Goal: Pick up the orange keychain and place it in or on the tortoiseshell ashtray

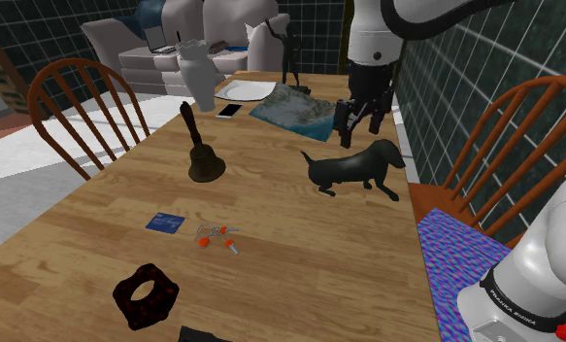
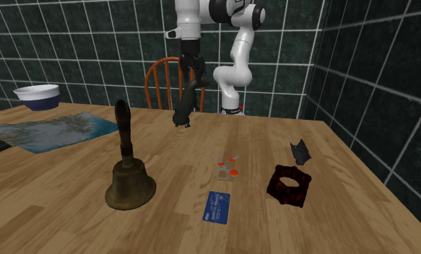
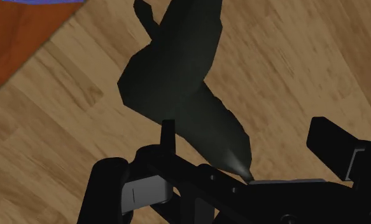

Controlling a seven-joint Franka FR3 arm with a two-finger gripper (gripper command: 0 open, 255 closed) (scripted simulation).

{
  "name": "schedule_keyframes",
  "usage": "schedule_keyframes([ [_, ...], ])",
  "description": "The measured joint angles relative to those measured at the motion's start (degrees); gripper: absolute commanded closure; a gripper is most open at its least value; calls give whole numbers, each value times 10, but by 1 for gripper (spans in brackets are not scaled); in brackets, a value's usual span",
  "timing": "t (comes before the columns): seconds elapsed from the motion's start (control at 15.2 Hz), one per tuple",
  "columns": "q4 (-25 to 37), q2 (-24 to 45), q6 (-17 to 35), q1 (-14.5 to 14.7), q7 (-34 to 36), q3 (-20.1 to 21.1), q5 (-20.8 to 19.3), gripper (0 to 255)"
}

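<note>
Above the black dog figurine, the tool hangs with fingers spread, clasping nothing. Well apart, toward the shoulder view's lower left, the orange keychain lies on the wooden worktop, near a blue card and the dark ashtray.

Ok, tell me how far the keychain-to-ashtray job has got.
Nothing looks done: the orange keychain lies on the wooden table, apart from the ashtray, which holds nothing. In hand: nothing; the gripper hangs open above the black dog figurine, away from the keychain. Left: reach the keychain, grasp it, carry it to the ashtray and release.
</note>
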Motion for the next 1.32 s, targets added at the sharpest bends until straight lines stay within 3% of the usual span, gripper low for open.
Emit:
schedule_keyframes([
  [0.66,50,149,110,42,49,80,6,0],
  [1.32,158,328,182,89,122,147,-52,0],
])
